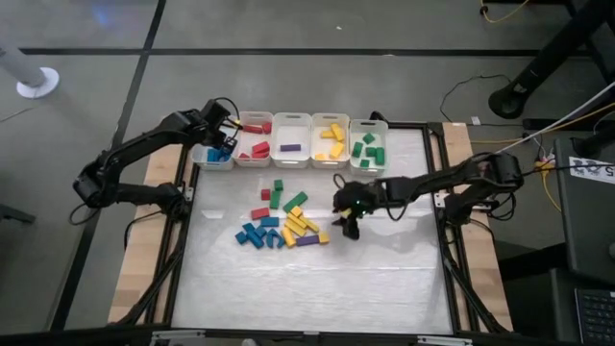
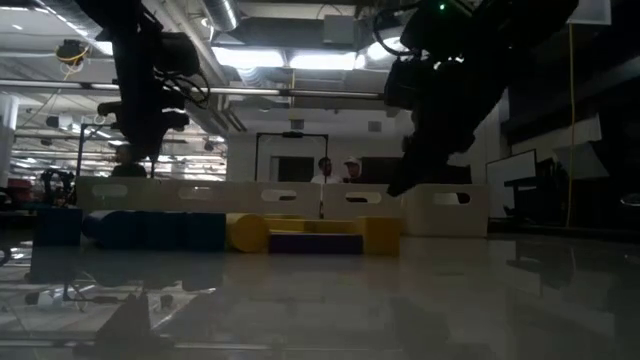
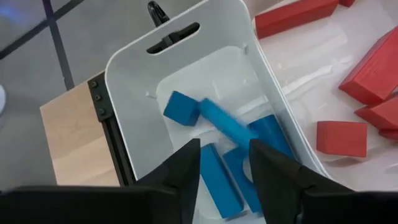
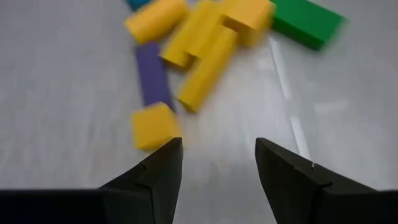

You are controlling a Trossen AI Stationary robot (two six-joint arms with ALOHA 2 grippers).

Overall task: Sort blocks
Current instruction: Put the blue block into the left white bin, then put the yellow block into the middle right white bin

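Note:
Loose blocks (image 1: 283, 226) in blue, red, green, yellow and purple lie in a pile at mid-table. My left gripper (image 3: 224, 168) hangs open over the leftmost white bin (image 3: 124, 68), whose floor holds several blue blocks; a blue bar (image 3: 227, 124) lies slanted and blurred across them, past my fingertips. My right gripper (image 4: 217, 158) is open, slanting down just above the table at the pile's right end (image 1: 348, 226). A yellow cube (image 4: 154, 126) sits just ahead of one fingertip, beside a purple bar (image 4: 151, 74) and yellow bars (image 4: 205, 56).
Five white bins stand in a row at the far edge: blue (image 1: 213, 156), red (image 1: 255, 144), purple (image 1: 290, 144), yellow (image 1: 332, 142), green (image 1: 368, 149). Black frame rails (image 1: 437, 240) edge the white table. Bare white surface (image 1: 307, 288) lies on the pile's near side. People (image 2: 335, 170) stand far behind.

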